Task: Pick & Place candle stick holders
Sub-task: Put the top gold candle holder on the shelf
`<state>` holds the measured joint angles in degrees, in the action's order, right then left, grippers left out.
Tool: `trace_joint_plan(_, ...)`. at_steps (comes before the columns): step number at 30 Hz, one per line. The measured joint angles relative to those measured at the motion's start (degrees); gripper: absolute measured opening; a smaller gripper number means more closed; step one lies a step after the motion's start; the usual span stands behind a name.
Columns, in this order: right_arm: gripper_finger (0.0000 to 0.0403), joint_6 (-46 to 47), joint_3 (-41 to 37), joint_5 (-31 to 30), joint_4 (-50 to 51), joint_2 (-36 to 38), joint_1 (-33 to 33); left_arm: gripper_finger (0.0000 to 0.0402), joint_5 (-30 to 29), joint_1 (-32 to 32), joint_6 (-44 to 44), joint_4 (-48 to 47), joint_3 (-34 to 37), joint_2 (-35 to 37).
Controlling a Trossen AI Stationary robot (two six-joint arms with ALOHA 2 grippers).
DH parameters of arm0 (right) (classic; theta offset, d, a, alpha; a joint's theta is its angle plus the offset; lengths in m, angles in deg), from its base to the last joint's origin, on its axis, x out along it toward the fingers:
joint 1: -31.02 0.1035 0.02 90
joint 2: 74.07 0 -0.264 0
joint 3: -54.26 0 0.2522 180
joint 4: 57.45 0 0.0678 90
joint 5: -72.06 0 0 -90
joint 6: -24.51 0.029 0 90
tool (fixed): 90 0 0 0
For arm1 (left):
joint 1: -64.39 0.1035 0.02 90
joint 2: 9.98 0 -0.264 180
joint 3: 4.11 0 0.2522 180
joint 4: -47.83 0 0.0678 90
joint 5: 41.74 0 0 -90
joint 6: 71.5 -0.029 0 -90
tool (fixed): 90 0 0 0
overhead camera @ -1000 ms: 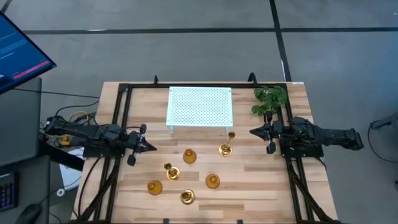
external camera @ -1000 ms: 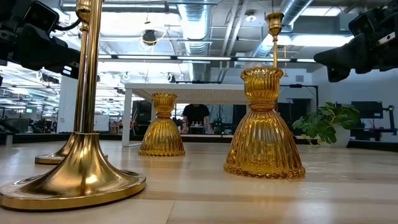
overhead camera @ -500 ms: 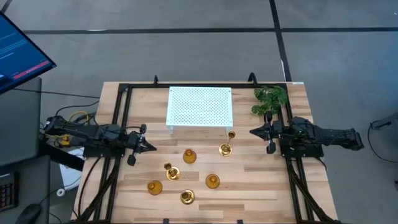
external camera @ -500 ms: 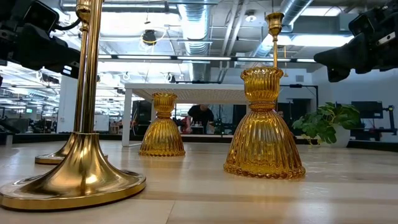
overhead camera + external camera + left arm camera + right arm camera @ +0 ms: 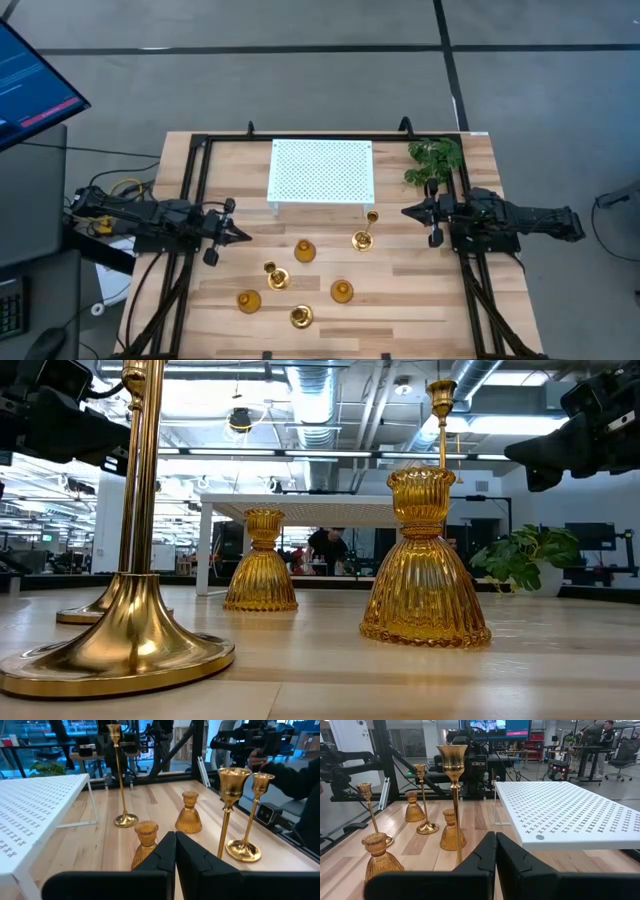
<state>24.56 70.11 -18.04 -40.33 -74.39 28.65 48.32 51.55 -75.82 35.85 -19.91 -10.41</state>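
Gold, upright tall-stemmed candle stick holder point(image 5: 365, 232) stands nearest the right gripper point(image 5: 408, 211), just inboard of its closed, empty fingers, while the left gripper point(image 5: 243, 237), likewise closed, waits farther off.

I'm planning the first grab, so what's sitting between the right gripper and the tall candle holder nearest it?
Nothing: the high view shows only bare wooden table between the shut right gripper and that tall candle holder.

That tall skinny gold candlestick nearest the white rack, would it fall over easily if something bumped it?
Probably: the tall candlestick has a thin stem over a small round base, so a high nudge could tip it. Its polished metal looks slippery, though likely rigid.
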Motion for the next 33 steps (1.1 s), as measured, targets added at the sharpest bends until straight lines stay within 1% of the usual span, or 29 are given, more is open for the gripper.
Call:
trace_joint_plan(16,0.0,1.5,0.0,-1.4,-1.2,0.0,0.0,0.0008,0.0,0.0,0.2,1.3,0.0,0.0)
trace_joint_plan(18,0.0,1.5,0.0,-1.4,-1.4,-1.0,0.4,0.0008,0.0,0.0,0.1,1.5,0.0,0.0)
trace_joint_plan(20,0.0,1.9,0.0,-1.4,-1.5,-3.1,1.1,0.0008,0.0,0.0,0.1,2.2,0.0,-0.1)
trace_joint_plan(22,0.0,2.0,-0.2,-1.4,-4.0,-5.6,2.2,0.0008,0.0,0.0,0.1,2.9,0.0,-0.1)
trace_joint_plan(29,0.0,0.8,-1.5,-1.4,-18.1,-18.8,6.2,0.0008,0.0,0.0,0.1,3.2,0.0,-0.1)
trace_joint_plan(33,0.0,-0.6,-1.5,-1.5,-28.1,-27.2,7.6,0.0008,0.0,0.0,0.1,3.4,0.0,-0.1)
